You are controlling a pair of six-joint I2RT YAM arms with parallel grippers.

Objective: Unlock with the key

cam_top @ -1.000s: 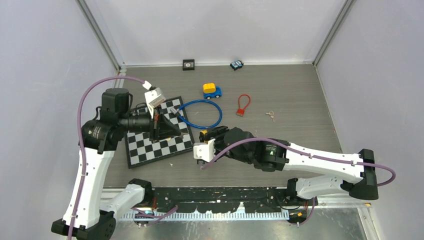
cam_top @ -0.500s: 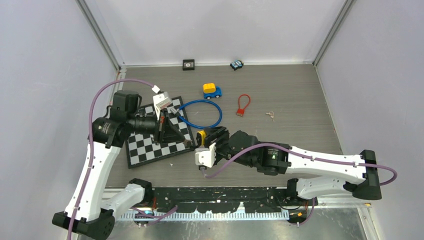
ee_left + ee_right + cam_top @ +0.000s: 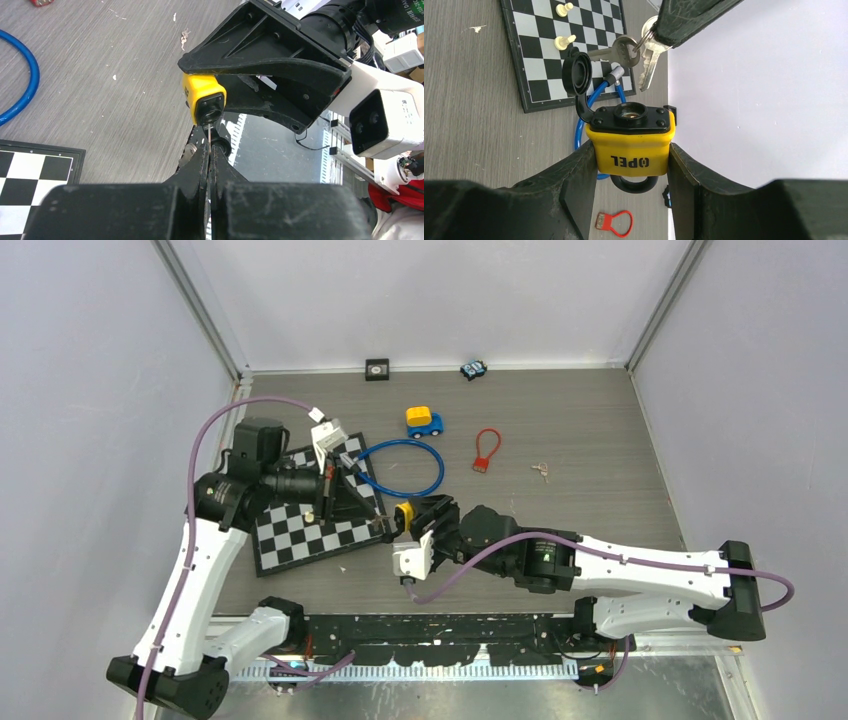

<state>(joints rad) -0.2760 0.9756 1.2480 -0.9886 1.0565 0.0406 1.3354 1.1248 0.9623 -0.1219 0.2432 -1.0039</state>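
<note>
**A:** What moved in the last second?

**B:** The left arm closed the gap. We see the left gripper (image 3: pixel 383 524) has moved slightly, to the chessboard's right edge. The right gripper (image 3: pixel 418 522) has held the padlock (image 3: pixel 403 513) nearly still.

**A:** Grip states?

**B:** Left fingers are pressed tight together, pinching the key (image 3: pixel 208 131) with the blade sticking out. A spare key (image 3: pixel 616 51) dangles off the ring. The right jaws are partly spread and clamped on the yellow padlock's sides, holding it off the table (image 3: pixel 600 440).

**A:** Is the key in yet?

**B:** We'd say not. The dust cap (image 3: pixel 576 72) is flipped open and the keyhole (image 3: pixel 630 114) is bare, facing the left gripper. In the left wrist view the blade tip sits right at the mouth. In the right wrist view the hole looks empty.

**A:** So what's the step?

**B:** We tag it as final alignment before insertion. Approach is done; pushing the key in and turning it are left. The risk we see is the thin blade catching the rim if it's slightly off-axis.
</note>
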